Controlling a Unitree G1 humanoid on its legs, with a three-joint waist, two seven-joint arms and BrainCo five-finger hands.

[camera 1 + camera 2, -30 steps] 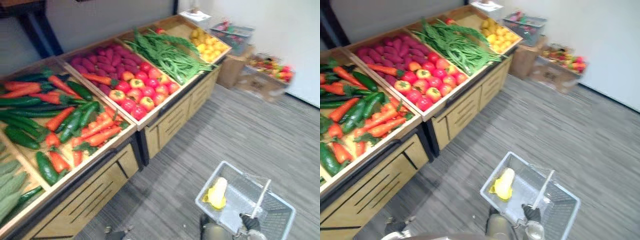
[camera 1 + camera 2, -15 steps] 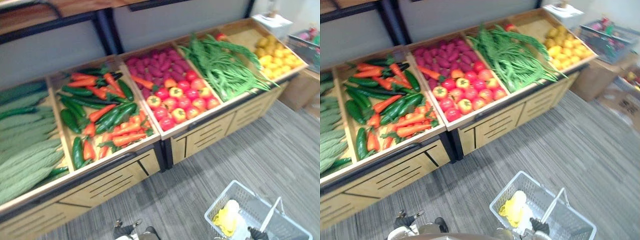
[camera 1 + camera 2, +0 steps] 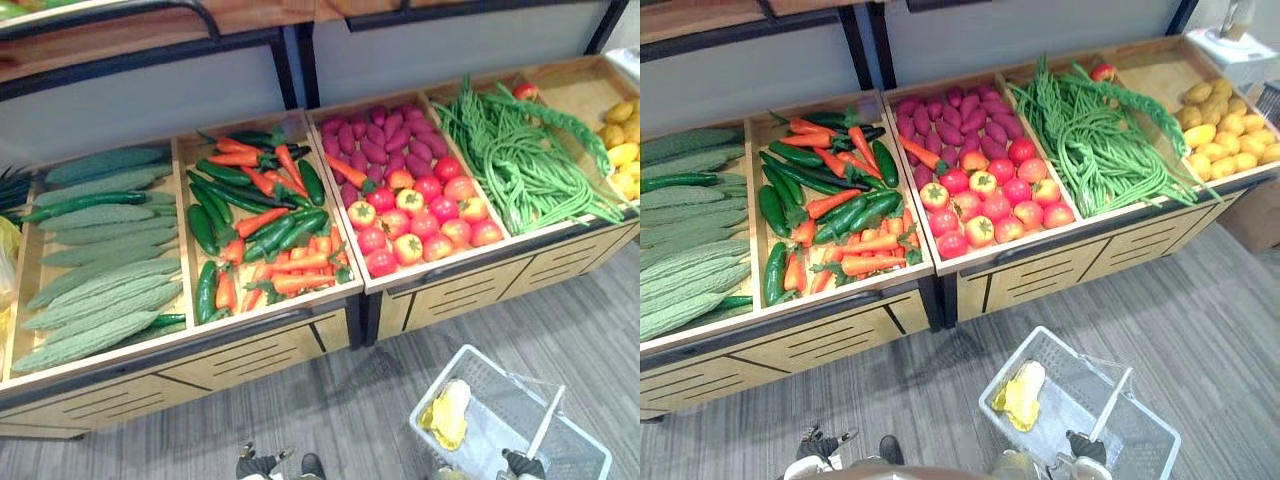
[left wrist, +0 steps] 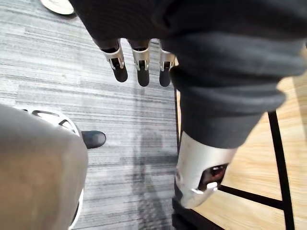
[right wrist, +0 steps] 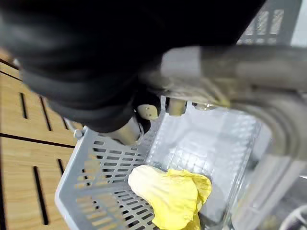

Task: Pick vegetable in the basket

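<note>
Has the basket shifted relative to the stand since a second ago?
No. The basket is before the tomato bin of the stand, as earlier; the view itself swung.

The basket point(image 3: 1011, 366) is cut off along its near side by the picture's edge. The right hand point(image 3: 1087, 448), closed on the handle point(image 3: 1112, 403), is cut off there too. In the right wrist view that hand and handle are blurred. At the far left something yellow beside the ridged green gourds point(image 3: 685, 265) is cut by the edge and cannot be identified.
</note>
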